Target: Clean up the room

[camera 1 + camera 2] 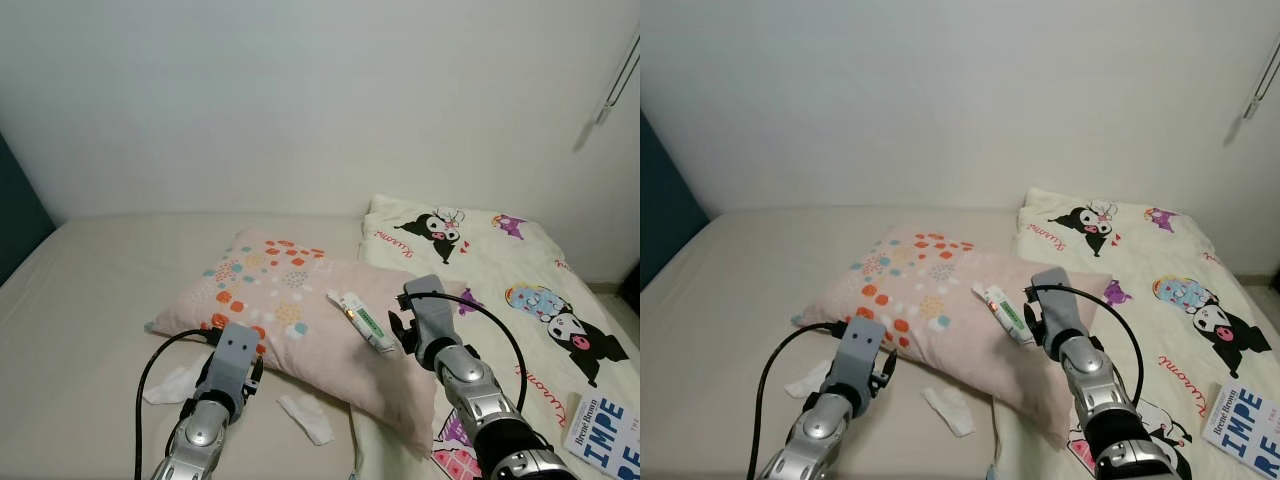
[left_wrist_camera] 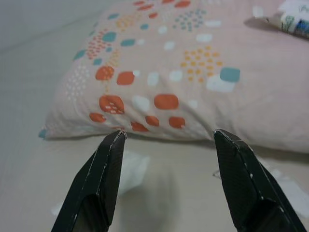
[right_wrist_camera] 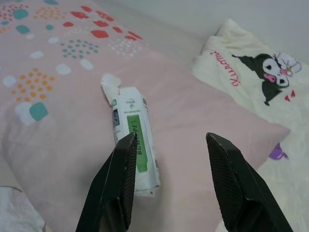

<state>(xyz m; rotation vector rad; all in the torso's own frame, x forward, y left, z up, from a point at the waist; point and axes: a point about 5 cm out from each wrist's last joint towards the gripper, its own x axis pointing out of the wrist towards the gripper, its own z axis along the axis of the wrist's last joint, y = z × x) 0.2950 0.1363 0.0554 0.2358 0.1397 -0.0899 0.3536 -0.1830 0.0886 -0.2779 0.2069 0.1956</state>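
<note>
A pink pillow [image 1: 290, 300] with coloured spots lies across the beige bed [image 1: 100, 270]. On its right half rests a small white carton [image 1: 365, 322] with a green label. My right gripper [image 3: 170, 137] is open just short of the carton [image 3: 135, 140], low over the pillow, with nothing between its fingers. My left gripper [image 2: 169, 135] is open near the pillow's front left edge, above the sheet. A crumpled white tissue [image 1: 175, 385] lies beside it, and a second tissue [image 1: 307, 418] lies in front of the pillow.
A cream blanket [image 1: 500, 270] with cartoon prints covers the right side of the bed. A book [image 1: 610, 435] lies on it at the front right. A white wall runs behind the bed, and a dark panel [image 1: 15, 215] stands at the far left.
</note>
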